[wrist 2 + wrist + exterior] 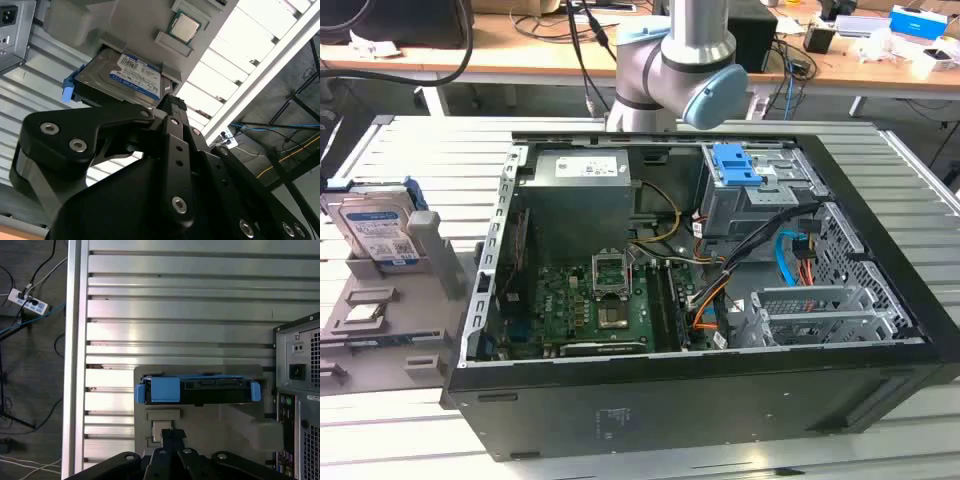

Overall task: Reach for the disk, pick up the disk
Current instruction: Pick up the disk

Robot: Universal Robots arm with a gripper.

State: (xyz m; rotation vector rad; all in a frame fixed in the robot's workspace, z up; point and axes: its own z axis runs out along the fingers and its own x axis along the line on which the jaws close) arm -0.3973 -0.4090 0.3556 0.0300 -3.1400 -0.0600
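Closed gripper (172,434) hovers just short of the disk (197,390), standing edgewise in its stand (240,427), long axis crosswise ahead.

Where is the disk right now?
At the exterior view's left, the disk stands on edge in a grey holder, beside the open computer case.

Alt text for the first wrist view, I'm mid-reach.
The disk, in its blue bracket, stands on edge in a grey holder on the slatted metal table, with the claw short of it. A computer case sits beside the holder.
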